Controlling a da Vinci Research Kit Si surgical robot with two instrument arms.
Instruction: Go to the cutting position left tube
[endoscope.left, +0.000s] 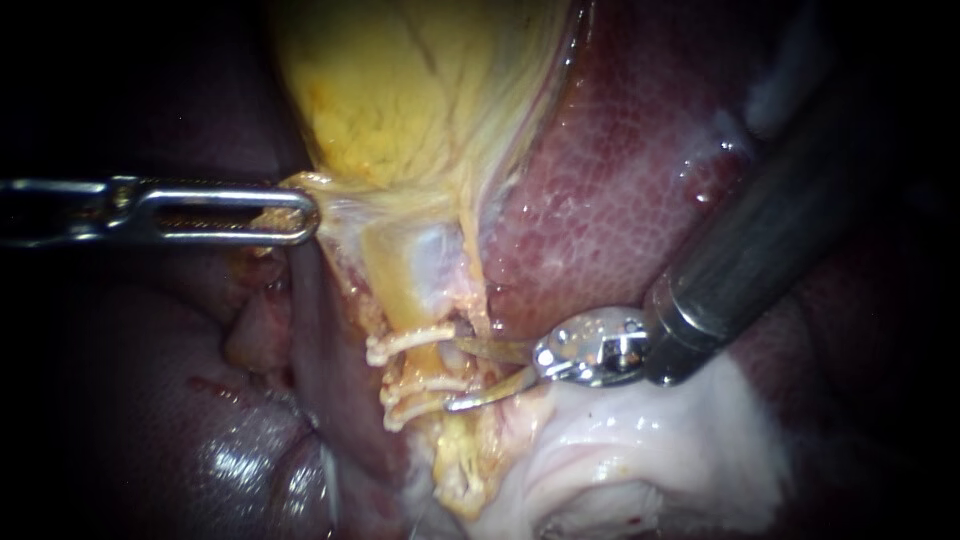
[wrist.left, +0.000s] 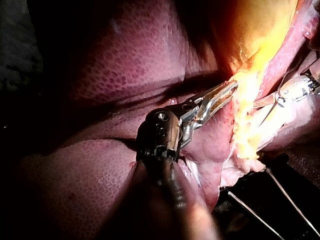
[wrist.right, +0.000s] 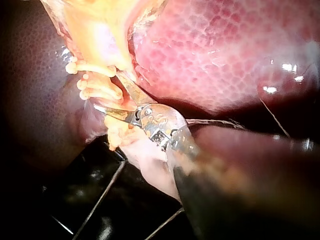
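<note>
So the left instrument (endoscope.left: 295, 212) is clamped on the lower edge of the gallbladder (endoscope.left: 400, 90), holding it out sideways (decent tension, I think). The right instrument (endoscope.left: 452, 372) has its blades spread wide, tips just beside the left tube (endoscope.left: 425, 365), level with the gap between the clips (endoscope.left: 405, 343). I'd ease in slowly, straddle the tube between the clips, and stay off the liver (endoscope.left: 600, 180).

Glossy wet liver (endoscope.left: 620, 180), smooth dull-sheen metal right instrument shaft (endoscope.left: 780, 230)
</note>
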